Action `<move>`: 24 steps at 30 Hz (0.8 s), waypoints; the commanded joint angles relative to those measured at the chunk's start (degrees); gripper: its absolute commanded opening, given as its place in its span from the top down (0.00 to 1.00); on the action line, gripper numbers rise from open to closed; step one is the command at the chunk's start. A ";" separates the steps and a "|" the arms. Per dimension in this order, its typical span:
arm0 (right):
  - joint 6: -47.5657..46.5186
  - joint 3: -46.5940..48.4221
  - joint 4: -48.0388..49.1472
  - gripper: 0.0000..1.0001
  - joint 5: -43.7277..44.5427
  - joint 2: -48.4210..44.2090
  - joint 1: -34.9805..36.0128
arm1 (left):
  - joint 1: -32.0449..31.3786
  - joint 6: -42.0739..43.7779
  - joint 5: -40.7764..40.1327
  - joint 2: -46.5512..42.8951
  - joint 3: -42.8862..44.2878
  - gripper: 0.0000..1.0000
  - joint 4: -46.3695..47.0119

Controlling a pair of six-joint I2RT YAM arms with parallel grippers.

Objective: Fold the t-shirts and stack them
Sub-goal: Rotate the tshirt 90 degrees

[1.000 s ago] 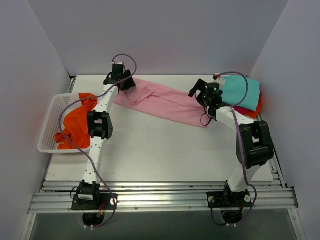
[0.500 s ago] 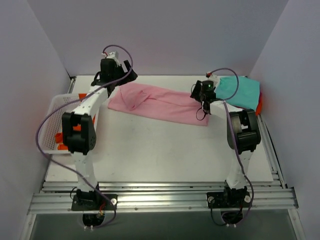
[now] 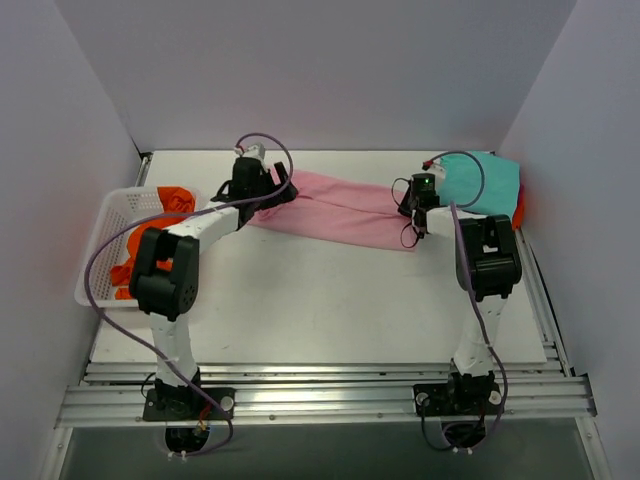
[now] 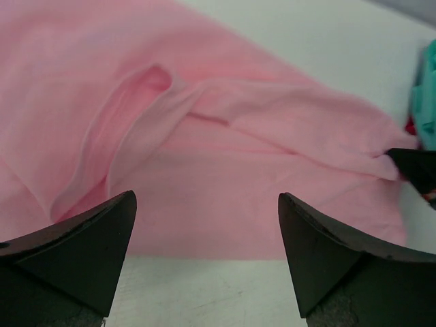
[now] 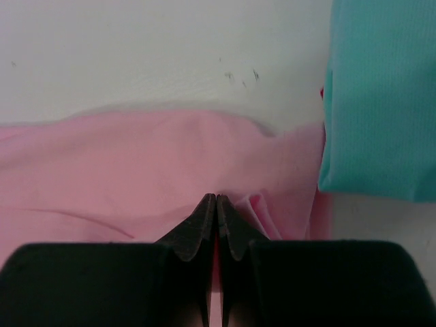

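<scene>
Pale lilac-grey walls (image 3: 330,70) are closing in a white bench (image 3: 320,300), and from where I am standing the pink t-shirt (image 3: 340,208) is lying as a long, rumpled band across the far middle of it, slanting from the back left down toward the right. The left fingers (image 3: 272,190) are hovering at the band's left end, spread wide apart and gripping nothing; the wrist view is showing the pink cloth with a raised fold running through it beyond the two dark tips. The right fingers (image 5: 216,211) are pressing tight together on the band's right end, and a sliver of pink is showing between them, so they are pinching the cloth there. Just beside that end, in the far right corner, the teal t-shirt (image 3: 495,185) is sitting folded on top of the red t-shirt (image 3: 518,210), of which only an edge is peeking out. Over at the left edge, the orange t-shirt (image 3: 128,268) is lying bunched in a white mesh basket (image 3: 95,255), well apart from the others.
</scene>
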 commanded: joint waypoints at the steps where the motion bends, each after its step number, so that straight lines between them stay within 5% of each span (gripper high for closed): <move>1: 1.96 -5.89 1.50 1.00 0.14 -7.31 1.19 | -0.22 -3.75 -0.43 5.62 0.83 0.07 -1.61; 11: 4.94 -17.24 1.24 1.00 2.42 -15.94 9.97 | 0.22 -4.46 -1.40 15.83 9.27 0.09 -11.02; 17: 9.07 -24.79 2.99 1.00 8.21 -18.40 23.76 | 1.89 -1.57 -0.61 22.95 19.53 0.09 -18.12; 24: 9.88 -19.55 -3.50 1.00 15.43 -22.09 31.16 | 3.03 -1.04 -0.25 27.44 24.64 0.10 -19.99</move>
